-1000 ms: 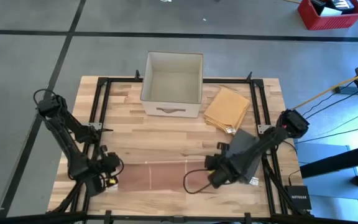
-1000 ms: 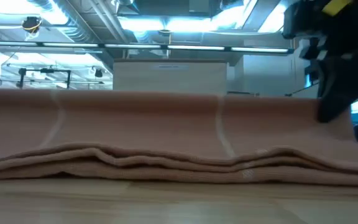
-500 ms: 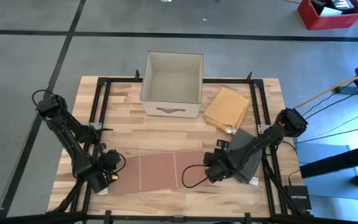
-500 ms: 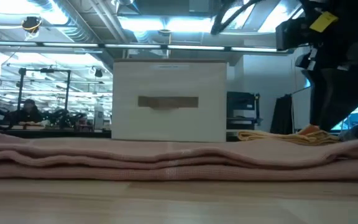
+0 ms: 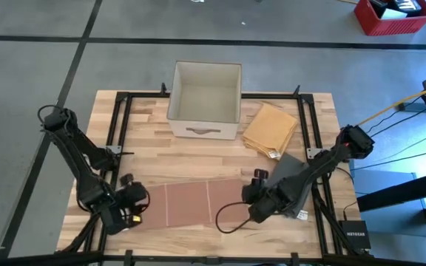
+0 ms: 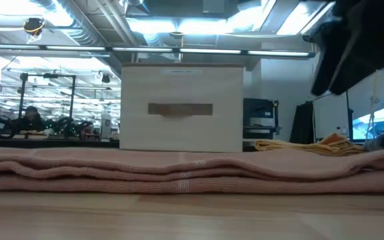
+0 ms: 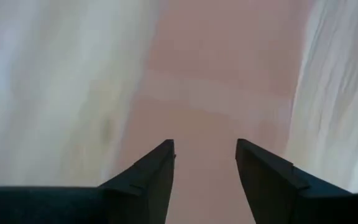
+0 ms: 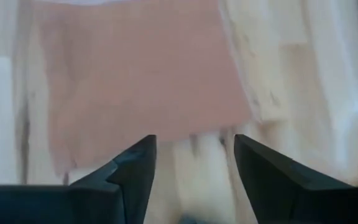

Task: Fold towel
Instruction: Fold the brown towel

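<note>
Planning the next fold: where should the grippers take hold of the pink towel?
Probably at its two short ends. The pink towel lies flat as a long strip between the left gripper and right gripper; each could pinch its nearer edge, coming from above.

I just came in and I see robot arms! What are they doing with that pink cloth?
Two robot arms are folding a pink towel. It lies flat in folded layers at the table's front. The left gripper sits at one end and the right gripper at the other, both with fingers open and holding nothing. A white box and a yellow cloth wait farther back.
</note>
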`<state>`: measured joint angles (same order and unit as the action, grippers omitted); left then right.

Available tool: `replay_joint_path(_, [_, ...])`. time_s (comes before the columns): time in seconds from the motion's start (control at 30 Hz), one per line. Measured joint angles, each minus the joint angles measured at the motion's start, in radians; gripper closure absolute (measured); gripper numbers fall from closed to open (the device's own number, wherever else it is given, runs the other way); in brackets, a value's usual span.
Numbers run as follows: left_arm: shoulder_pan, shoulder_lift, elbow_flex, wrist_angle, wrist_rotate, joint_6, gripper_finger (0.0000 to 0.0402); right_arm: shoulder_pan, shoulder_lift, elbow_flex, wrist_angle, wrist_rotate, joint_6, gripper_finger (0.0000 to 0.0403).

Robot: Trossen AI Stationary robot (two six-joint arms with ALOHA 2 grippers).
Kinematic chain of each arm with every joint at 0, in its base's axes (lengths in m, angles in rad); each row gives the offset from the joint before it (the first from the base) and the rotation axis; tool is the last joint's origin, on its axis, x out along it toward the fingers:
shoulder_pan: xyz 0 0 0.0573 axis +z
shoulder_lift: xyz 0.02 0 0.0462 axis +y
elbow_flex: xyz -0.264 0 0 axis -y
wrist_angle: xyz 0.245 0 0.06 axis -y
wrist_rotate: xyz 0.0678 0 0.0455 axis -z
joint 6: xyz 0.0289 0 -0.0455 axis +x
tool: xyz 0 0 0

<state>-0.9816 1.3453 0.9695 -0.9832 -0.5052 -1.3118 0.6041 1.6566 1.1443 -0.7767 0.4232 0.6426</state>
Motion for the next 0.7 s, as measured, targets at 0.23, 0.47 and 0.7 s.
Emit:
replay_joint_path(0.23, [0.11, 0.063, -0.058, 0.391, -0.276, 0.343, 0.0251, -0.016, 0.001, -0.192, 0.356, -0.093, -0.061, 0.0176])
replay_joint_path(0.47, [0.256, 0.217, -0.094, 0.658, -0.12, 0.564, 0.0254, -0.016, 0.001, -0.278, 0.48, -0.159, 0.094, 0.018])
replay_joint_path(0.7, [0.285, 0.359, -0.094, 0.713, -0.048, 0.579, 0.0255, -0.022, 0.003, -0.277, 0.481, -0.211, 0.502, 0.018])
